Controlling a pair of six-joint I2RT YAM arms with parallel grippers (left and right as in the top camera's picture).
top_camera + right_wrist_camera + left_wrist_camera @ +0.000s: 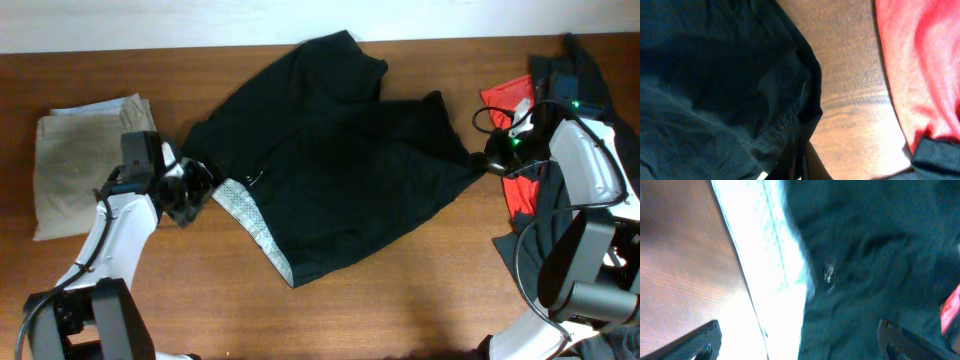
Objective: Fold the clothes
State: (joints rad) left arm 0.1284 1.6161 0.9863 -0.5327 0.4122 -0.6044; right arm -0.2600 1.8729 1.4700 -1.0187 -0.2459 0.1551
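You are at the grasping step, with no fold made yet. The black trousers [340,160] lie spread and wrinkled across the middle of the table [400,310], reaching up to the far edge. The pale lining [245,215] of the waistband is turned up along their left side.

Your left gripper [185,190] sits at the left end of that waistband. Its wrist view shows the jaws wide apart above the lining, holding nothing. Your right gripper [495,158] is at the trousers' right-hand point, toward the right edge. There the jaws look pinched together on the bunched black hem, so I judge it has hold of the cloth.

Your next move, as I read it, is to lower the left jaws over the waistband end and close them. Then lift both ends together and carry one half over the other.

Mind the red garment [505,98] just beside your right gripper, so it isn't dragged along. Keep clear, too, of the folded beige garment [85,165] near the left edge
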